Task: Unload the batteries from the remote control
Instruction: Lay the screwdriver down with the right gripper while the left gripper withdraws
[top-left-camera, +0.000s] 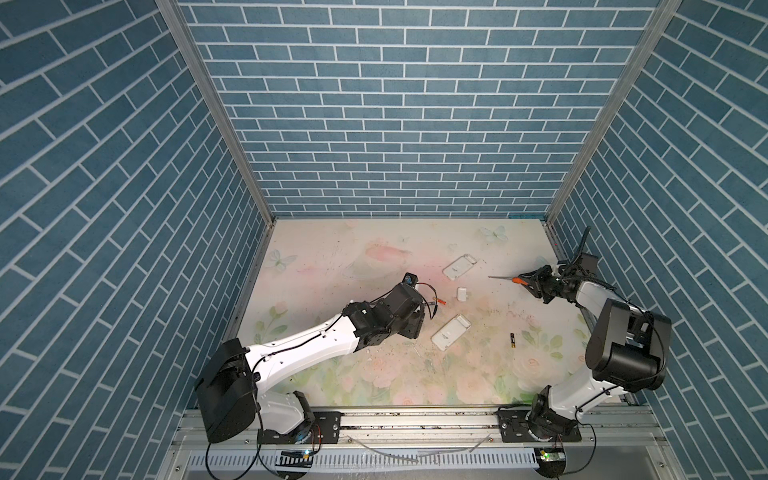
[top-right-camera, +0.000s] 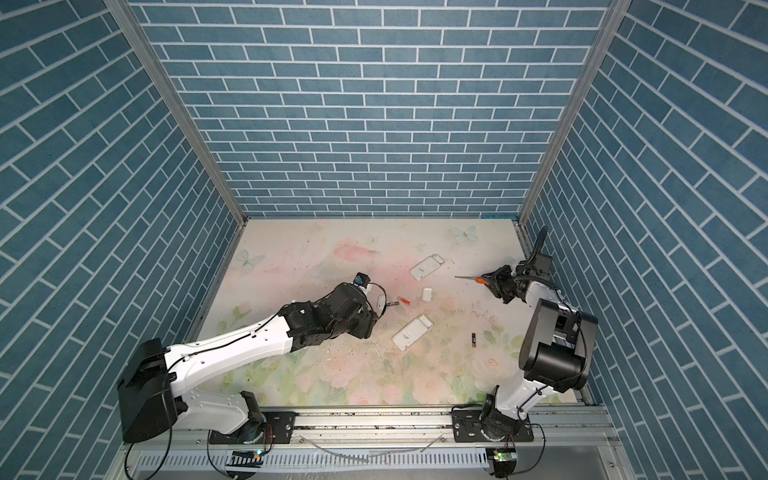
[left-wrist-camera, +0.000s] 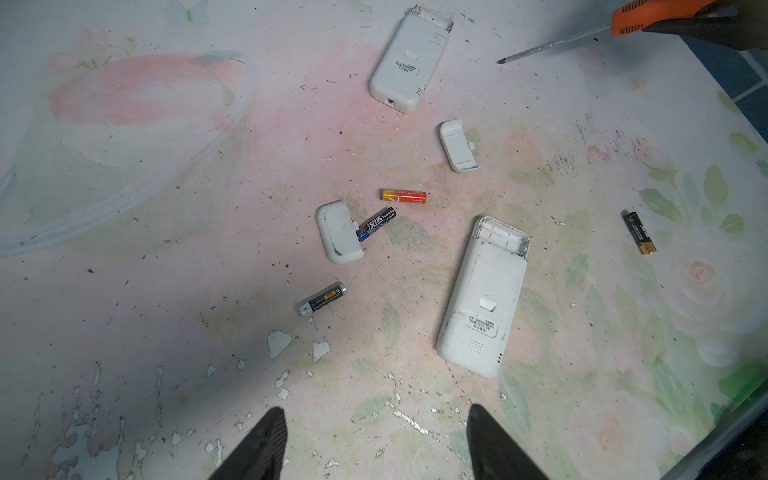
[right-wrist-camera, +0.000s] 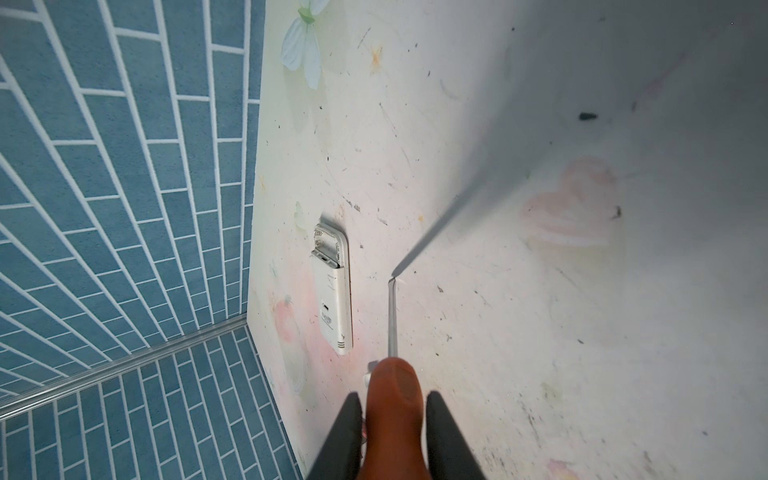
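Note:
Two white remote controls lie face down, the far one and the near one, both with open end compartments showing no cells. Several batteries lie loose on the table: an orange one, a black-and-blue one, a silver-and-black one and a black-and-gold one. My left gripper hangs open above the table, nothing between its fingers. My right gripper is shut on the orange-handled screwdriver, whose tip is low beside the far remote.
Two small white covers lie among the cells, one touching the black-and-blue battery, another between the remotes. The flowered tabletop is boxed in by blue brick walls. The right arm stands close to the right wall.

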